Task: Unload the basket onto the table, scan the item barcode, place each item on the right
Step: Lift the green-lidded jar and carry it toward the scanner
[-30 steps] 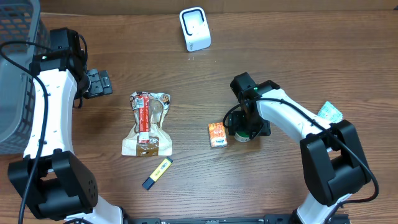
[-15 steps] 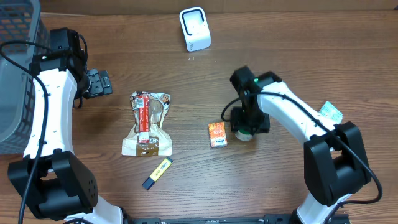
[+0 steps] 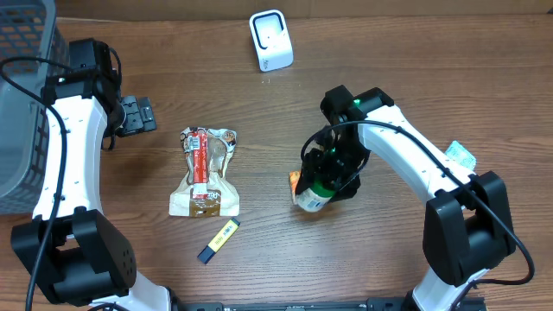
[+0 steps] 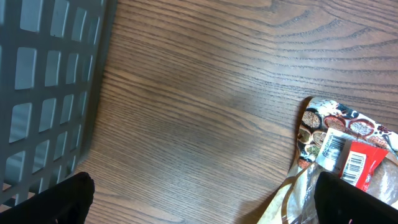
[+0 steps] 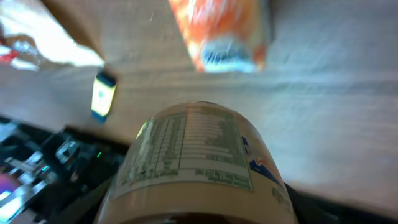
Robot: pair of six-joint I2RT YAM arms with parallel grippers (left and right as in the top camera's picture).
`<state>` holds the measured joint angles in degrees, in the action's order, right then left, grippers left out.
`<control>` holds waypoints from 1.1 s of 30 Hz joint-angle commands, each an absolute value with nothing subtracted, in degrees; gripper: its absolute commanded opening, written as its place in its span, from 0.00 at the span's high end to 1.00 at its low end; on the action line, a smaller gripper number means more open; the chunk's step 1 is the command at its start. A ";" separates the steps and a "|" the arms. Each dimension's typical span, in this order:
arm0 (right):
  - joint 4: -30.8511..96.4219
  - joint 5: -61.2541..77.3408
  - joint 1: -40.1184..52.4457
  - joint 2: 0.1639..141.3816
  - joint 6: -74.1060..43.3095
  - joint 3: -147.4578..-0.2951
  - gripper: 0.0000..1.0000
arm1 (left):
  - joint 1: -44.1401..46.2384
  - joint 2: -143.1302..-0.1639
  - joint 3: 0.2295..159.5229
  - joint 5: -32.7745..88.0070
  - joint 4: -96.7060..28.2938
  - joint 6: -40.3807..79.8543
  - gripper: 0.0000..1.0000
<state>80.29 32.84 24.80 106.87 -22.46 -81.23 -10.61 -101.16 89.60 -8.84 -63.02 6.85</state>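
The step in hand looks like the pick-up and carry. The right gripper (image 3: 331,175) is clamped around a small labelled bottle (image 3: 313,196) at centre-right of the overhead view. The bottle is tilted, with its base towards the lower left, and seems clear of the table (image 3: 406,78). It partly covers an orange carton (image 3: 295,179). In the right wrist view the bottle's printed label (image 5: 198,149) fills the lower middle of the frame (fine text, no barcode made out), with the carton blurred at top centre.

The next move probably calls for swinging the bottle up to the white scanner (image 3: 270,40) at top centre, well apart from it now. The bottle would then be turned until its barcode faces the scanner's window.

The right arm reaches in from the lower right, elbow bent, wrist angled down and left. The left gripper (image 3: 138,115) sits idle at upper left beside the grey basket (image 3: 22,104), its fingers (image 4: 68,193) spread wide and holding nothing
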 commanded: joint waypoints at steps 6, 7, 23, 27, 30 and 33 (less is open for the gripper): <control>86.87 46.92 25.02 105.38 -22.59 -82.30 0.68 | -10.44 -101.16 89.73 -8.73 -62.98 5.78 0.00; 87.46 47.92 25.02 105.38 -22.61 -82.30 0.67 | -10.44 -101.16 89.73 -8.73 -62.98 5.78 0.00; 91.94 52.66 25.02 105.38 -24.77 -82.30 0.61 | -10.44 -101.16 89.73 -8.73 -62.98 5.78 0.00; 91.90 52.86 25.02 105.38 -27.46 -82.30 0.60 | -10.44 -101.16 89.73 -8.75 -62.98 5.78 0.00; 91.94 53.21 25.02 105.38 -28.97 -82.30 0.60 | -10.44 -101.16 89.73 -8.73 -62.98 5.78 0.00; 91.88 54.59 25.02 105.38 -28.95 -82.30 0.60 | -10.44 -101.16 89.73 -8.73 -62.98 5.78 0.00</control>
<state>91.61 51.11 24.80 106.87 -27.42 -81.23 -10.61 -101.16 89.60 -8.84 -63.02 6.83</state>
